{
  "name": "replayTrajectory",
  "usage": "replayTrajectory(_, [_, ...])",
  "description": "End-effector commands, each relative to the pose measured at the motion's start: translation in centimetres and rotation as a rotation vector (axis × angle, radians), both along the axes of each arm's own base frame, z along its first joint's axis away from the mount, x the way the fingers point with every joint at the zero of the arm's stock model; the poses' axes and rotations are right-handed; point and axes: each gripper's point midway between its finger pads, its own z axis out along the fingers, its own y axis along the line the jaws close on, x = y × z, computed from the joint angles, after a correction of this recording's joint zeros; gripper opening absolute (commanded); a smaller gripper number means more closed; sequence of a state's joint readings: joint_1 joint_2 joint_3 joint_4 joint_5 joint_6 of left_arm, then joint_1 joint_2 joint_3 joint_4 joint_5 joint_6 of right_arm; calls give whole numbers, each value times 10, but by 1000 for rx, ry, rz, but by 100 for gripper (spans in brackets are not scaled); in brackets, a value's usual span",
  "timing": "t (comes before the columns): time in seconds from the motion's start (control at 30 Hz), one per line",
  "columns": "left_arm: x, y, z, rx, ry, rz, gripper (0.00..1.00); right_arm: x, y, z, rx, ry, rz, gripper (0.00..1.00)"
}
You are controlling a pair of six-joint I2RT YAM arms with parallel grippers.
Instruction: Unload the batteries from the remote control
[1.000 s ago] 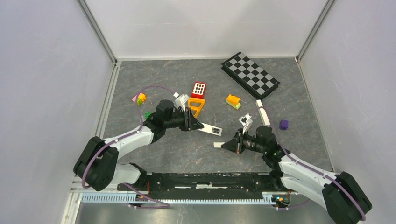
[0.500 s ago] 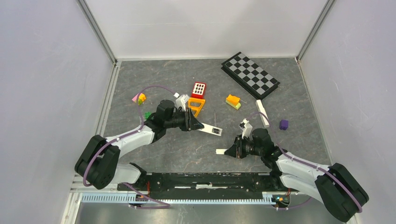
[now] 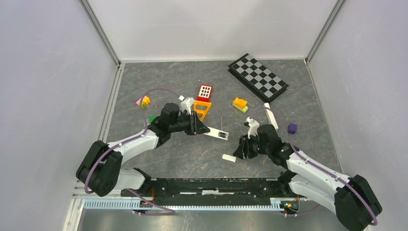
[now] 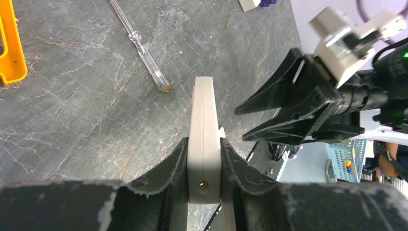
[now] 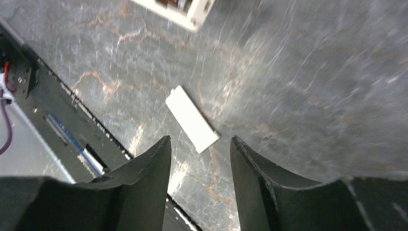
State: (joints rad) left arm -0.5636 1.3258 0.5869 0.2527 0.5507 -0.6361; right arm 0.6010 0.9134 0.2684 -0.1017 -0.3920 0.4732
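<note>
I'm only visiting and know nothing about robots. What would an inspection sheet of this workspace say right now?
Surface: grey stone-patterned table, no spills seen.
Job's things: white remote held by the left gripper, its open end showing dark shapes, probably batteries; small white cover lying flat on the table.
Clutter: checkerboard, red block, orange frame, purple cube, second white remote, screwdriver.
Grippers: left shut on the remote; right gripper open over the cover, holding nothing.
Cables: purple cable looping over the left arm.
Surroundings: white walls; a blue crate and what looks like part of a person beyond the table.
</note>
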Motion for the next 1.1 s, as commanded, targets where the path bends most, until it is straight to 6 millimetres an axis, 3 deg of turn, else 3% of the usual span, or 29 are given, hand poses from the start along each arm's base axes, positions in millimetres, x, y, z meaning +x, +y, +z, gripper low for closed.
replayTrajectory(0.0, [1, 1, 18, -17, -72, 2, 2, 34, -16, 25, -140, -151, -46, 56])
replayTrajectory(0.2, [-5, 23, -4, 99, -4, 83, 2, 87, -19, 53, -234, -237, -200, 58])
replayTrajectory(0.3, [-3, 59, -29, 310, 38, 207, 2, 106, -6, 64, -239, -257, -225, 58])
replayTrajectory(0.4, [-10, 65, -26, 295, 18, 212, 2, 115, 18, 64, -237, -264, -211, 59])
replayTrajectory(0.67, [-22, 61, -21, 237, 7, 180, 2, 138, 57, 43, -355, -263, -279, 61])
replayTrajectory(0.83, [-24, 59, -24, 228, 20, 167, 2, 148, 62, 21, -422, -244, -320, 56])
replayTrajectory(1.07, [-23, 58, -27, 226, 23, 162, 2, 145, 62, -9, -483, -201, -289, 47])
